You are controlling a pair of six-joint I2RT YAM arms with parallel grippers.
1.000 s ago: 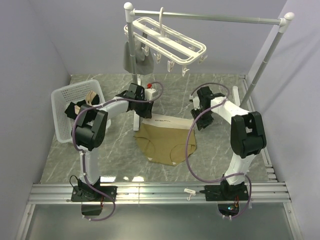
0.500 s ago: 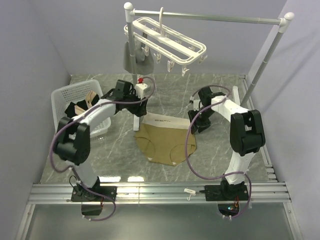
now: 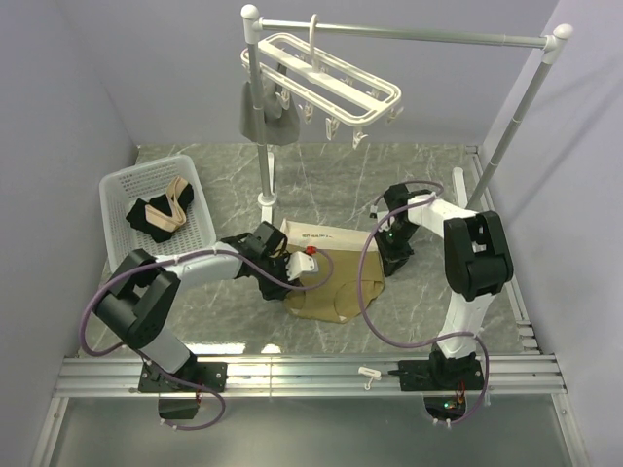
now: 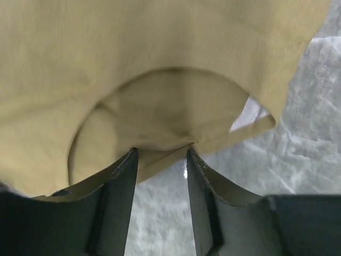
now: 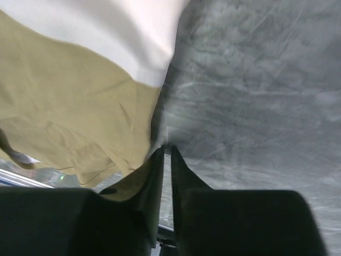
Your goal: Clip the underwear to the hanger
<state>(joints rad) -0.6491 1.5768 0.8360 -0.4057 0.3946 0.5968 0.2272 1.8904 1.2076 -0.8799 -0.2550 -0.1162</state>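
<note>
The tan underwear (image 3: 341,287) lies flat on the marble table, its pale waistband label (image 3: 321,235) toward the back. My left gripper (image 3: 295,277) is low over its left side. In the left wrist view it (image 4: 161,157) is open, and the hem of the underwear (image 4: 133,64) lies between the fingertips. My right gripper (image 3: 389,261) is down at the right edge. In the right wrist view its jaws (image 5: 166,149) are drawn to a thin slit, and the side edge of the underwear (image 5: 69,106) meets the tips. The white hanger (image 3: 326,83) with dangling clips hangs overhead from the rail.
A silver rail stand (image 3: 409,37) spans the back, its left post (image 3: 265,175) standing just behind the underwear. A grey garment (image 3: 261,112) hangs from the hanger's left end. A white basket (image 3: 122,185) at the left holds black and beige cloth (image 3: 161,214). A loose white clip (image 3: 368,373) lies on the front rails.
My left arm swung down from beside the post onto the underwear's left side. My right gripper dropped to the right edge and its jaws narrowed. The fabric's left side bunched slightly.
</note>
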